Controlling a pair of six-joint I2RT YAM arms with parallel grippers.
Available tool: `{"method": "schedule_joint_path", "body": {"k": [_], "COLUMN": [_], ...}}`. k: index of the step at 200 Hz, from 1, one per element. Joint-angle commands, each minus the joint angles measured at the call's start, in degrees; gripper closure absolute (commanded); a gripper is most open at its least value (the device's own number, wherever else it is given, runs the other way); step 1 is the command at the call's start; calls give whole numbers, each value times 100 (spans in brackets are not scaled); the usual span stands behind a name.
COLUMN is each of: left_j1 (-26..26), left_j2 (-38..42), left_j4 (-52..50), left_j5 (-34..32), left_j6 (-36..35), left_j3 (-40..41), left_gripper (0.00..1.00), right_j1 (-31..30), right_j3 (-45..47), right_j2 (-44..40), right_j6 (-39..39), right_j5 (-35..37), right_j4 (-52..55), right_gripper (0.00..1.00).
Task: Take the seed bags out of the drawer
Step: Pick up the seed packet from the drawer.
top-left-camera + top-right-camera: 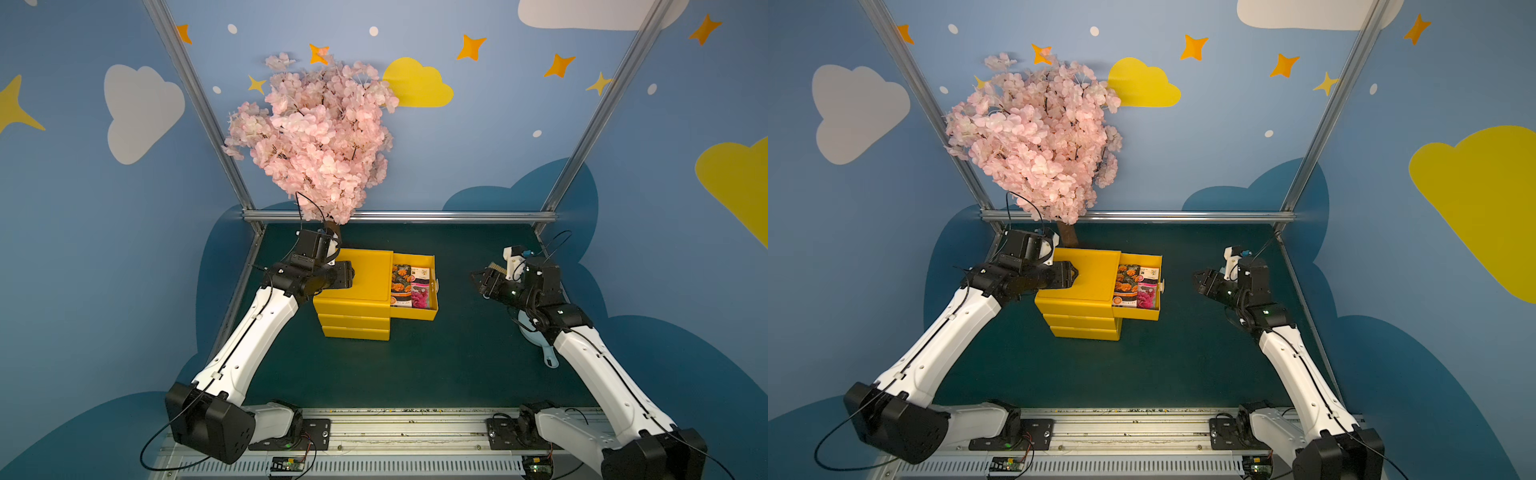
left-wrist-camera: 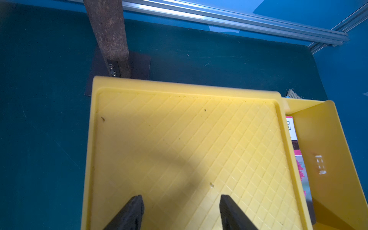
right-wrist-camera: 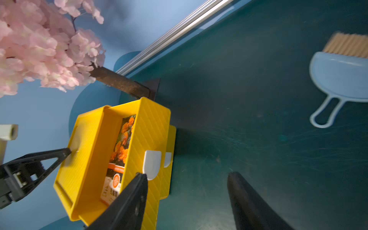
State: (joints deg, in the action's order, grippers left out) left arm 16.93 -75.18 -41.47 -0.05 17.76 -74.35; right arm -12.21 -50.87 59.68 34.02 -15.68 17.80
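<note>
The yellow drawer [image 1: 415,312] [image 1: 1136,312] is the top one of a yellow cabinet [image 1: 361,278] and stands pulled out to the right. Two seed bags lie flat in it: one with orange flowers [image 1: 401,279] [image 1: 1126,282] [image 3: 121,147] and one with pink flowers [image 1: 420,291] [image 1: 1147,291] [image 2: 300,169]. My left gripper [image 1: 352,275] [image 1: 1076,274] [image 2: 181,199] is open and empty, its tips on the cabinet's lid near the left edge. My right gripper [image 1: 478,284] [image 1: 1196,282] [image 3: 187,175] hangs open and empty, well to the right of the drawer's white handle [image 3: 151,167].
A pink blossom tree [image 1: 320,137] rises behind the cabinet, with its brown trunk [image 2: 109,29] on a dark base plate. A light blue dustpan with a brush [image 3: 338,75] [image 1: 540,345] lies on the green mat beneath my right arm. An aluminium rail [image 1: 395,216] bounds the back.
</note>
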Motion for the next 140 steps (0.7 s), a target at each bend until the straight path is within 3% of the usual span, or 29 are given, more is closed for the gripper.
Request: {"method": "schedule_joint_path", "body": {"k": [1,8,16,29,33,71,119,140], "left_j1": [-66,-67,-67,-67,-67,-76,-89,-95], "left_j2": [-144,-153,-158,-161,-159,-163,-170,-181], "left_j4": [-443,-441,-432,-432,-432,-424,-366,-329], "left_j5": [-23,-13,-4,-3,-3,5,47,83], "left_j6": [40,43,44,43,34,43,62,61], "left_j3": [245,245,245,250,245,238,266,267], "left_gripper": [33,33,33,33,33,33,33,33], "right_j1": [154,221,252,255,254,245,202,236], "right_j3": [54,133,174,56,12,-487,-572,-757], "right_j2": [-237,-303,-350,-335,-319,-60,-133,99], "right_j6": [224,109,-11,-78,-84,234,285,715], "right_j5": [682,478,275,285,296,307,-861,-1190], "right_j4": [515,353,250,405,455,966,242,173], "right_gripper": [50,50,41,6,2,2,2,2]}}
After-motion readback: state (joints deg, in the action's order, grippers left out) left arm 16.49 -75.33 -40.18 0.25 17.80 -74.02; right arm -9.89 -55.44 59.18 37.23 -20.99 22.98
